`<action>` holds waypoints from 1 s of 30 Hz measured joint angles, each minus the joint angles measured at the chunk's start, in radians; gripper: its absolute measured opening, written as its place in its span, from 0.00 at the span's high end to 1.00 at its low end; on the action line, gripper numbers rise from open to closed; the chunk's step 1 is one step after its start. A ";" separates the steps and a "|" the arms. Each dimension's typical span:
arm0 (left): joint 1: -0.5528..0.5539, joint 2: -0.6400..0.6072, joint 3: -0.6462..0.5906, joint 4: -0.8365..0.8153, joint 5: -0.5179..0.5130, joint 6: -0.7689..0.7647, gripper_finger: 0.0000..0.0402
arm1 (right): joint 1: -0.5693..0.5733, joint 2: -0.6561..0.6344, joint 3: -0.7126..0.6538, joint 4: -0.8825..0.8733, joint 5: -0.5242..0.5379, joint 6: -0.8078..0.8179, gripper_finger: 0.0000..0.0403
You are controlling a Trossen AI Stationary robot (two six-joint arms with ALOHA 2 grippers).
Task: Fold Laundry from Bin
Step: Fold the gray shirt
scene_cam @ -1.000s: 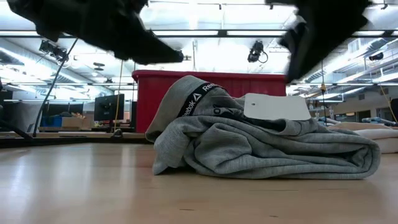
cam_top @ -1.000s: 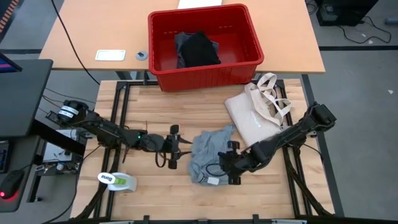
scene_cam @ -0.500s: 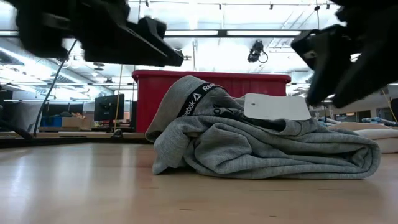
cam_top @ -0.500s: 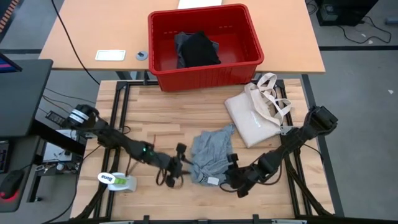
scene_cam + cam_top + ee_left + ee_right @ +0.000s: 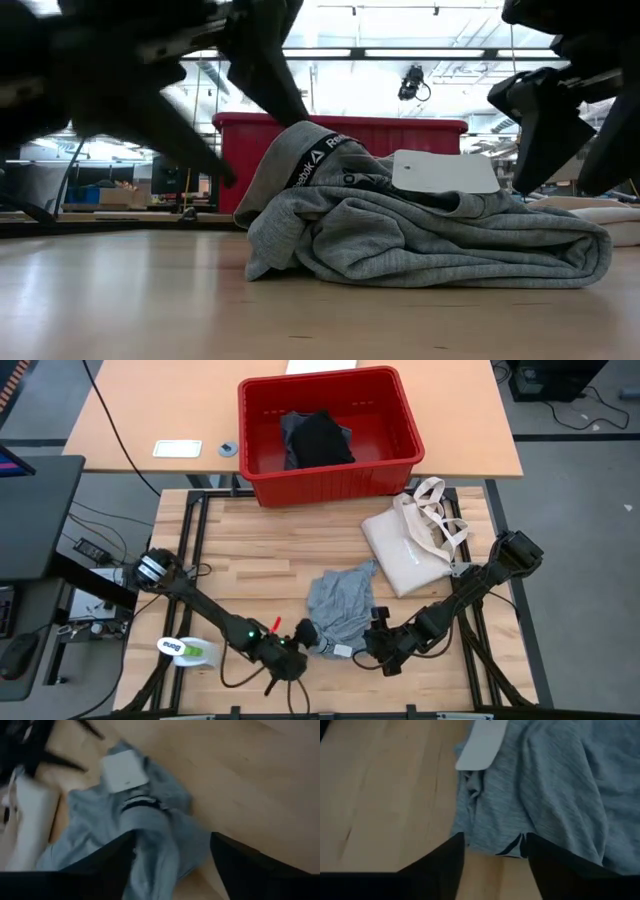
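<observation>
A light grey T-shirt (image 5: 340,608) lies crumpled on the wooden table, a white tag (image 5: 343,651) at its near edge. My left gripper (image 5: 300,635) hovers open at the shirt's near left corner. In its wrist view the shirt (image 5: 150,830) shows between and beyond its fingers. My right gripper (image 5: 377,640) hovers open at the shirt's near right corner, with the shirt's hem (image 5: 510,847) between its fingers. In the low view both grippers stand above the shirt (image 5: 420,235). The red bin (image 5: 325,470) on the far table holds a black garment (image 5: 318,440).
A cream tote bag (image 5: 410,545) lies right of the shirt, toward the far side. A white and green object (image 5: 188,650) sits near the table's near left corner. Bare wood stretches left of the shirt and between the shirt and the bin.
My left gripper has swung toward the table's near edge, up to the shirt, rolling about its own line and spreading its fingers wider. My right gripper has sunk a little toward the near edge and has opened wider too. The shirt has stayed put.
</observation>
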 joint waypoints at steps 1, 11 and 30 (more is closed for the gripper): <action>-0.001 0.009 0.000 -0.002 -0.001 0.038 0.28 | 0.000 0.000 0.000 0.001 -0.006 0.003 0.40; 0.044 0.090 0.000 0.046 -0.114 0.156 0.16 | 0.016 0.000 0.001 0.011 0.085 0.100 0.26; 0.100 0.122 -0.001 -0.002 0.054 -0.111 0.95 | 0.166 0.000 0.001 0.120 0.475 -0.039 0.47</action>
